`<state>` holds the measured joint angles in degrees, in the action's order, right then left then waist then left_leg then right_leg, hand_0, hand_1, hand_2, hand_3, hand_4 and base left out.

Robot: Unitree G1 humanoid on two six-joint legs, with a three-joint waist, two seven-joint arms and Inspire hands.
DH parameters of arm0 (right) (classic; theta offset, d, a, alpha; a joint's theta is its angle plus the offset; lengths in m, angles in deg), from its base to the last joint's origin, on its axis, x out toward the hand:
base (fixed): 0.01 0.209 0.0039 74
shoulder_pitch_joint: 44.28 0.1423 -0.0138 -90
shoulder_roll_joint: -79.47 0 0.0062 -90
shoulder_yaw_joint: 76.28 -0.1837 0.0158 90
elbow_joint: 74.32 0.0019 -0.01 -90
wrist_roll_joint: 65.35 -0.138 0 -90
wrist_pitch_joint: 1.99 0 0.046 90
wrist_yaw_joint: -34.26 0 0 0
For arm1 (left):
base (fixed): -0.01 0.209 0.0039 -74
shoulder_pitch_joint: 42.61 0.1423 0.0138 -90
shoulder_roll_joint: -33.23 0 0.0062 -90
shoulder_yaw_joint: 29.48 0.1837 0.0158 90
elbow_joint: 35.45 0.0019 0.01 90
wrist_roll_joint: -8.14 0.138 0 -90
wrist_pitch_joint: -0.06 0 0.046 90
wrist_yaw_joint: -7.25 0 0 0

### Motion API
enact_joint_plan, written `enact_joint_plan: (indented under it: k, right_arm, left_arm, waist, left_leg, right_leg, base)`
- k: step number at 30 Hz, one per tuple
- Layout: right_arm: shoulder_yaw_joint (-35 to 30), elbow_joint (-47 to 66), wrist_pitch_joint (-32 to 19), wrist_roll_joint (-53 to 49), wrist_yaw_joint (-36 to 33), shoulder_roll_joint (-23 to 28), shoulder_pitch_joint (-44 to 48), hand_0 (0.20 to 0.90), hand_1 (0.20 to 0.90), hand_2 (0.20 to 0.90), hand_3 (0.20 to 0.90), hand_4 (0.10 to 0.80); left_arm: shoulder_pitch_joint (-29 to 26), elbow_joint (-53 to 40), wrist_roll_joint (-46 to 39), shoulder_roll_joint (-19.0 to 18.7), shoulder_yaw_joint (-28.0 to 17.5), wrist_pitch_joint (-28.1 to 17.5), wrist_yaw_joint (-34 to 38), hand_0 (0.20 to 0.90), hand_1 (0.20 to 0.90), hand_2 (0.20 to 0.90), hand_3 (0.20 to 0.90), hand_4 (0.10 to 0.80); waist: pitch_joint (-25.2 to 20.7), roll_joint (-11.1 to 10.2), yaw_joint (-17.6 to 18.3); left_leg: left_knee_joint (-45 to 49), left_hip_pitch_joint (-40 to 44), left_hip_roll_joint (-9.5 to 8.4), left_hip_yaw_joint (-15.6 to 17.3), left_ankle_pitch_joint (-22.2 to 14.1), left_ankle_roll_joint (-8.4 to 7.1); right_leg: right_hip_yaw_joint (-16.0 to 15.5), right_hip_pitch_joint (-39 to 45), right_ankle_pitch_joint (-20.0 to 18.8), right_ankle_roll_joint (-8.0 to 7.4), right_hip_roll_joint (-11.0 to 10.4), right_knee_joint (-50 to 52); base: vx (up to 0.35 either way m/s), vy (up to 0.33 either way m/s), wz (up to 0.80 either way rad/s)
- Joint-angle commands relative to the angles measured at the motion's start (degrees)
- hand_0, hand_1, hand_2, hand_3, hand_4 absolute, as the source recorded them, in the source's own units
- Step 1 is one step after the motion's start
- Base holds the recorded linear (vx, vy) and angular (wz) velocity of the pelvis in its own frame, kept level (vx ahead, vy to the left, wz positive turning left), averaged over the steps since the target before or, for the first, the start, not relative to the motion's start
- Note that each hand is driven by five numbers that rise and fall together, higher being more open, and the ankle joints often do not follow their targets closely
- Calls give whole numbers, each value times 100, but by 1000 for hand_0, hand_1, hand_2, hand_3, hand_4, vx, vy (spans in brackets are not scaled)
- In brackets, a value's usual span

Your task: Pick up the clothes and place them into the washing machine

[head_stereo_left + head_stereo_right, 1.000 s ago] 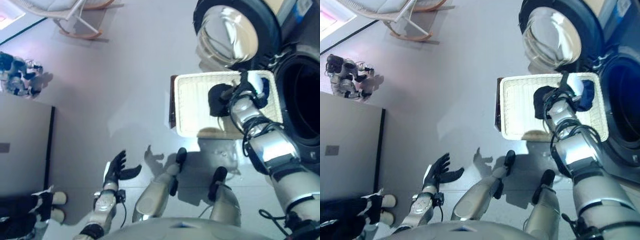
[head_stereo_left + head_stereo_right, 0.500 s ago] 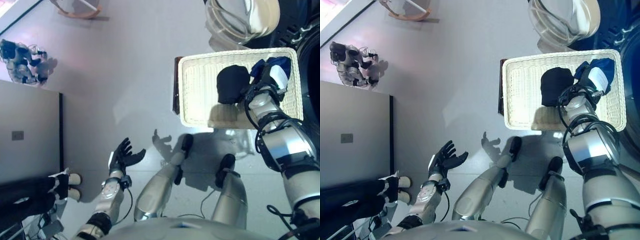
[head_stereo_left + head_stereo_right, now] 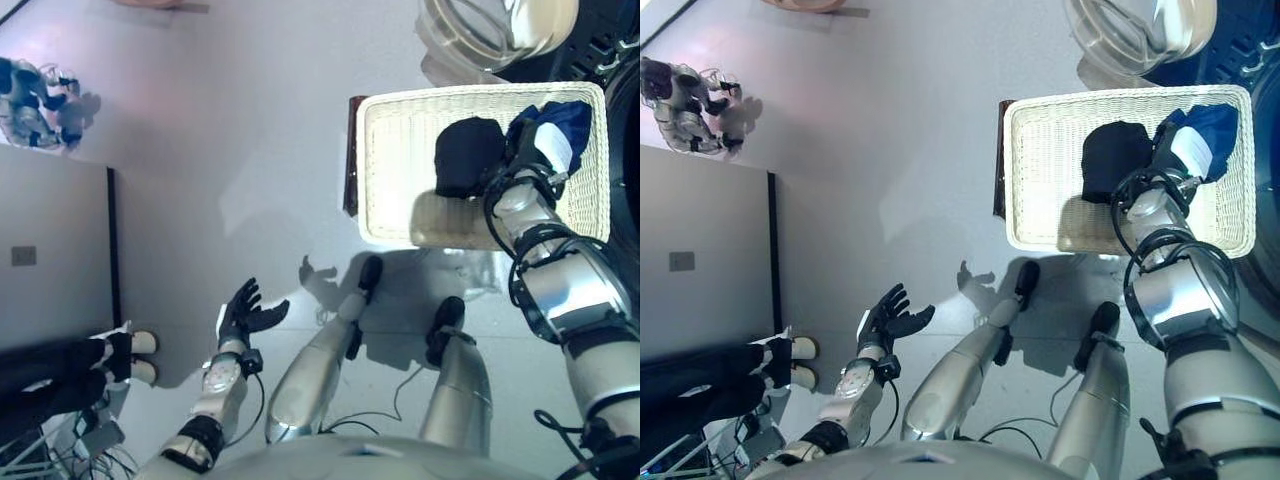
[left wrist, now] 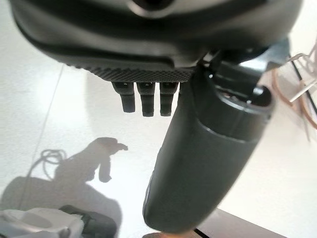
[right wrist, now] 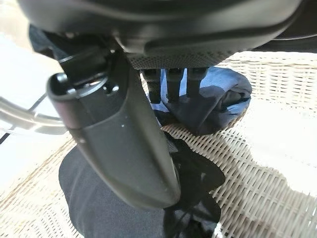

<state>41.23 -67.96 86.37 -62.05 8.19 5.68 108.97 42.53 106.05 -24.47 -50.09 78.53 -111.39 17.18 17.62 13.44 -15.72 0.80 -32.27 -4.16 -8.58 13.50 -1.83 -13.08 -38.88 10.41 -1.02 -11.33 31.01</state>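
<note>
A shallow white wicker basket (image 3: 390,170) holds a bunched black garment (image 3: 466,155) and a blue garment (image 3: 565,112) at its side toward the washing machine. My right hand (image 3: 540,150) is inside the basket, between the two garments and over the blue one. In the right wrist view its fingers (image 5: 171,82) are straight and point down at the blue garment (image 5: 218,99), with the black garment (image 5: 109,213) beside the thumb. My left hand (image 3: 241,314) hangs open and empty low over the floor, far from the basket.
The washing machine's open round door (image 3: 490,30) is beyond the basket and its dark drum (image 3: 630,140) is at the right edge. A dark brown box (image 3: 350,150) supports the basket. A grey cabinet (image 3: 50,260), a person's shoes (image 3: 135,357) and a small robot (image 3: 30,85) are at left.
The camera has shifted. My right hand has reached from beside the black garment to over the blue garment. The left hand has stayed open.
</note>
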Motion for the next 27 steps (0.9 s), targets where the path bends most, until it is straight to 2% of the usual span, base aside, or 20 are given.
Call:
enact_joint_plan:
  k: [1,4,5,9,15,22,27]
  right_arm:
    - [357,502,-543,-154,-115,140,762,900,900,900,900,800]
    - [372,482,-545,-220,-46,144,833,900,900,900,900,800]
    - [420,468,-541,-260,-12,146,874,900,900,900,900,800]
    - [429,472,-584,-378,105,225,853,900,900,900,900,800]
    - [510,501,-624,-515,331,168,805,900,900,900,900,800]
    - [680,540,-661,-497,613,62,761,900,900,900,900,800]
    - [703,320,-587,-365,555,81,882,900,900,900,900,800]
  left_arm:
    - [-348,233,-161,-245,-245,-381,229,900,900,900,900,800]
    - [-410,330,-186,-279,-260,-386,215,900,900,900,900,800]
    - [-396,142,-207,-306,-236,-398,229,900,900,900,900,800]
    - [-224,-371,-169,-340,-211,-436,164,900,900,900,900,800]
    - [-210,-469,-133,-399,-251,-410,98,900,900,900,900,800]
    - [-323,-567,-141,-433,-336,-409,42,900,900,900,900,800]
    - [-548,-503,-130,-406,-315,-388,90,900,900,900,900,800]
  waist:
    - [202,-45,-190]
    - [230,-70,-227]
    - [260,-125,-223]
    - [307,-67,-307]
    - [385,-71,-411]
    - [518,-34,-507]
    - [666,7,-530]
  left_leg:
    - [524,3,-449,372,-730,112]
    - [549,-38,-474,339,-734,113]
    - [541,27,-532,319,-867,99]
    - [578,-38,-565,281,-856,91]
    - [670,-204,-614,244,-869,83]
    - [768,-414,-654,233,-883,78]
    - [975,-675,-685,241,-918,33]
  right_leg:
    - [150,623,-540,-215,89,-822]
    - [118,609,-528,-208,68,-801]
    - [148,667,-348,-240,19,-752]
    - [82,674,-334,-234,-16,-737]
    - [18,598,-299,-219,-51,-681]
    - [20,400,-219,-188,-66,-525]
    - [-64,157,-58,-146,-90,-163]
  base:
    - [25,0,5]
    - [60,3,4]
    - [112,-14,4]
    - [39,7,5]
    - [23,10,8]
    - [9,9,6]
    - [-14,-19,2]
